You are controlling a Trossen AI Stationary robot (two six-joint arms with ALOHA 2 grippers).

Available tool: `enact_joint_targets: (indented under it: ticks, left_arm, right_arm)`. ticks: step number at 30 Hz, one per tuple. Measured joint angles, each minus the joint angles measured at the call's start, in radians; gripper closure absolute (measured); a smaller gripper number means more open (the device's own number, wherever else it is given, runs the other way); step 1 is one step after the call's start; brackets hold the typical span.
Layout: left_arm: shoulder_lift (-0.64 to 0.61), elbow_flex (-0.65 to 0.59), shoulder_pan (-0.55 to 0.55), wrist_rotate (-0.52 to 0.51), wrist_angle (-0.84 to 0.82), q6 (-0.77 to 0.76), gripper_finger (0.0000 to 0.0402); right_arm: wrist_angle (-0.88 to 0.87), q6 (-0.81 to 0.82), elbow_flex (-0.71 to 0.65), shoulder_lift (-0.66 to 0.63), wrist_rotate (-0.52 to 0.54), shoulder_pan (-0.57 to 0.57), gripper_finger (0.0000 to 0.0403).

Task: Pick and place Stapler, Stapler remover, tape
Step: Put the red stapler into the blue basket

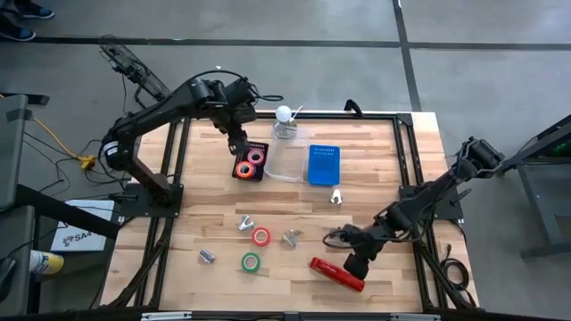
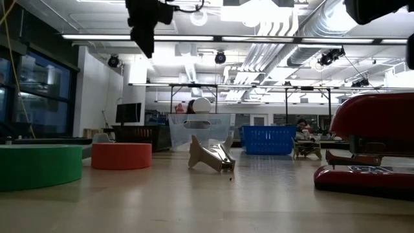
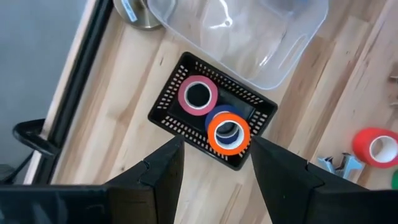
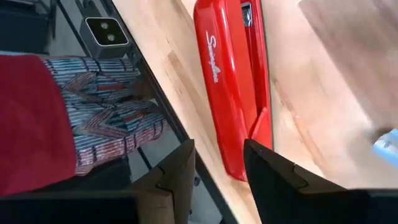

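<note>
The red stapler (image 1: 337,274) is seen lying flat near the bench's (image 1: 214,223) front edge, the right tool (image 1: 359,265) poised just above it, fingers apart. The left tool (image 1: 237,143), fingers parted and empty, is held over the black basket (image 1: 249,161) containing tape rolls (image 1: 251,162).

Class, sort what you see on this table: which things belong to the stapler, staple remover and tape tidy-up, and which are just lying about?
Job: red stapler; red-orange tape roll; green tape roll; staple remover; black basket holding tape; blue tray; clear tub.

Lying about: white round-topped thing behind the tub.
</note>
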Motion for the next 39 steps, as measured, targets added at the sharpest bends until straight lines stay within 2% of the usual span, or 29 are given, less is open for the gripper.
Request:
enact_joint_targets:
  ticks: [3,6,12,18,21,28,32,35,39]
  left_arm:
    - [-0.042,0.0,0.0,0.0,0.003,-0.013,0.0221]
    - [-0.081,0.0,0.0,0.0,0.006,-0.018,0.0221]
    - [-0.136,0.0,0.0,0.0,0.005,-0.023,0.0221]
    - [-0.16,0.0,0.0,0.01,0.004,-0.024,0.0221]
    - [-0.162,0.0,0.0,0.018,0.003,-0.023,0.0221]
    - [-0.161,0.0,0.0,0.034,0.001,0.002,0.0221]
    - [-0.161,0.0,0.0,0.041,0.001,0.009,0.0221]
    - [-0.161,0.0,0.0,0.041,0.001,0.022,0.0221]
    - [-0.161,0.0,0.0,0.041,0.001,0.028,0.0221]
  right_arm:
    - [0.008,0.037,0.005,0.0,0.012,0.019,0.0293]
    - [0.007,0.036,0.047,0.001,0.073,0.038,0.0311]
    - [-0.142,-0.048,0.24,0.064,0.159,0.039,0.0357]
    - [-0.268,-0.163,0.437,0.217,0.117,0.039,0.0396]
    - [-0.346,-0.181,0.51,0.303,0.063,0.039,0.0401]
    - [-0.415,-0.116,0.526,0.388,-0.072,0.045,0.0393]
    - [-0.466,-0.041,0.518,0.386,-0.085,0.048,0.038]
    - [-0.483,-0.028,0.518,0.384,-0.085,0.063,0.035]
    - [-0.498,-0.021,0.518,0.384,-0.076,0.08,0.028]
